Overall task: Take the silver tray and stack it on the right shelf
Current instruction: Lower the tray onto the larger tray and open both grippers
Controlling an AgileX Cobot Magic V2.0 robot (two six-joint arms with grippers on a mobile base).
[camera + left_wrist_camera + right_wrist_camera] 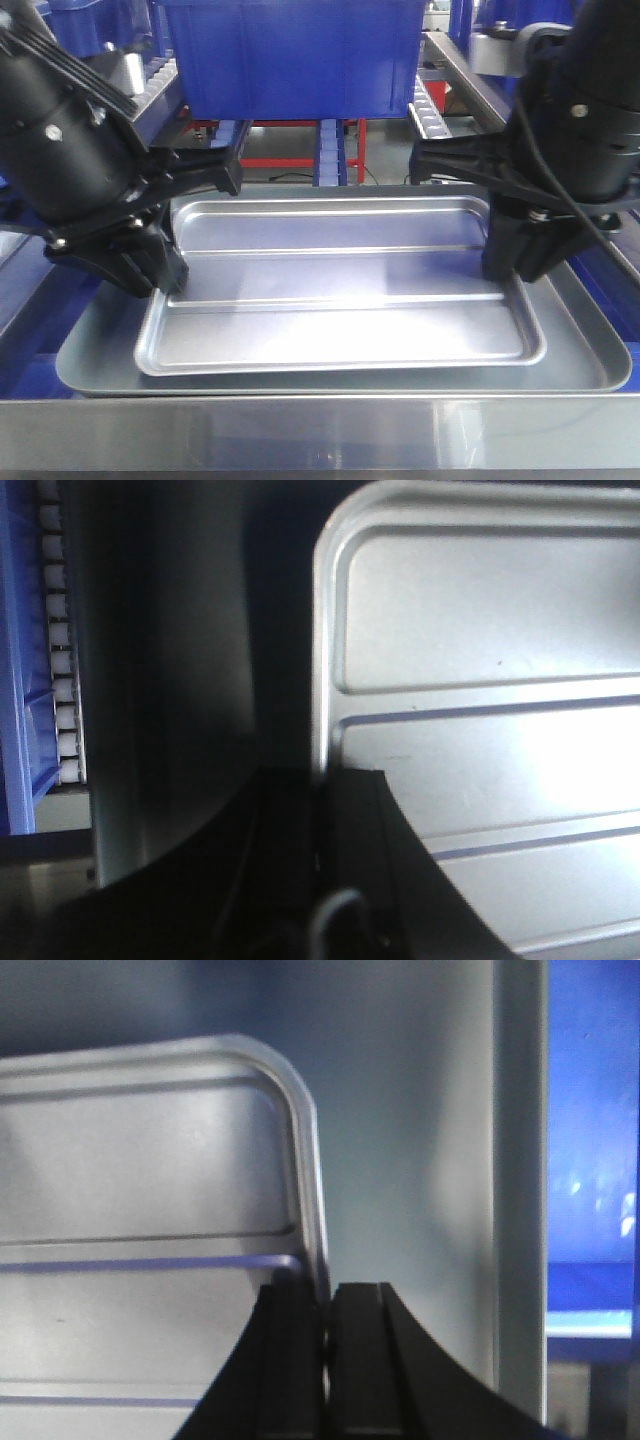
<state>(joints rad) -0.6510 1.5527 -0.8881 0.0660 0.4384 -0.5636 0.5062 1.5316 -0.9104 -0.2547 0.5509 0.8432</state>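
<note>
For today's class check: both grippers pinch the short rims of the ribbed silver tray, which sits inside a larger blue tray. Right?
One error: the larger tray beneath is dull grey, not blue, as the front view shows. Left gripper and right gripper do pinch the silver tray rims.

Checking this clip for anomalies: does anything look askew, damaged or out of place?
Nothing stands out. The silver tray lies undamaged inside the larger grey tray, slightly skewed to it. The left gripper and right gripper pinch its opposite rims.

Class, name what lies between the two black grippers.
In the front view, the shiny ribbed silver tray spans the stretch between left gripper and right gripper; each clamps a rim.
</note>
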